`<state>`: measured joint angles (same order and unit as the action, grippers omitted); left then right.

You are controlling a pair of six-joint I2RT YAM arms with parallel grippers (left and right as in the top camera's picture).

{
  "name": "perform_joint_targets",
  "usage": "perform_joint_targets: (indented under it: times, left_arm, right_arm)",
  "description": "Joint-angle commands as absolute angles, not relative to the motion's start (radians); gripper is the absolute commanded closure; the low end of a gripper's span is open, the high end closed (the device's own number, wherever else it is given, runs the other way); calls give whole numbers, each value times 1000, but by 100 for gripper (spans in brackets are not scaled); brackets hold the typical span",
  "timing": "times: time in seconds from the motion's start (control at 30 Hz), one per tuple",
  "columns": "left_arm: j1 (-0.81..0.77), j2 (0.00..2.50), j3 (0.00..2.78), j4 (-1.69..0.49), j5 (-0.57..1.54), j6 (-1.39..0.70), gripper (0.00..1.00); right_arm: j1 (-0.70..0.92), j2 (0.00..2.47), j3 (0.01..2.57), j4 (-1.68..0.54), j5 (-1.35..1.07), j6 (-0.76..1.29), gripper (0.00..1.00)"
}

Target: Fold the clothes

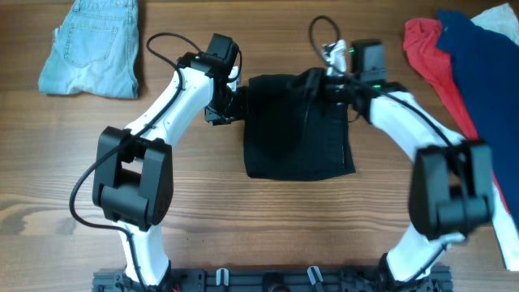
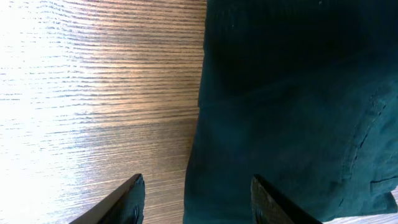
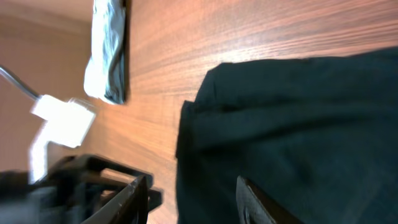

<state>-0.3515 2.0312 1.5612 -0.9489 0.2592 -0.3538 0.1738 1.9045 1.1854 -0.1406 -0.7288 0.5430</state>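
Observation:
The black garment [image 1: 298, 126] lies folded into a rough rectangle at the table's middle. My left gripper [image 1: 229, 104] is open at its upper left edge. In the left wrist view the fingers [image 2: 198, 202] straddle the garment's edge [image 2: 292, 106], one over wood, one over cloth. My right gripper [image 1: 332, 85] is open at the garment's upper right corner. In the right wrist view its fingers [image 3: 193, 199] straddle the cloth's edge [image 3: 292, 130]. Neither gripper holds the fabric.
Light-blue denim shorts [image 1: 93, 45] lie at the far left. A red garment [image 1: 428, 50] and a navy-blue one [image 1: 478, 61] lie at the far right, with white cloth [image 1: 501, 20] behind. The wooden table [image 1: 211, 211] shows in front.

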Motion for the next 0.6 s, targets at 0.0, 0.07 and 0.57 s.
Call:
perform_joint_targets:
  times: [0.0, 0.07, 0.57]
  left_arm:
    - [-350, 2045, 1557, -958, 269, -348, 46]
    - [-350, 2045, 1557, -962, 268, -348, 46]
    - [-350, 2045, 1557, -931, 269, -348, 35]
  right_arm:
    - [185, 2041, 1185, -64, -743, 586, 54]
    - [171, 2055, 1185, -66, -615, 559, 53]
    - [117, 1692, 1133, -673, -534, 389, 39]
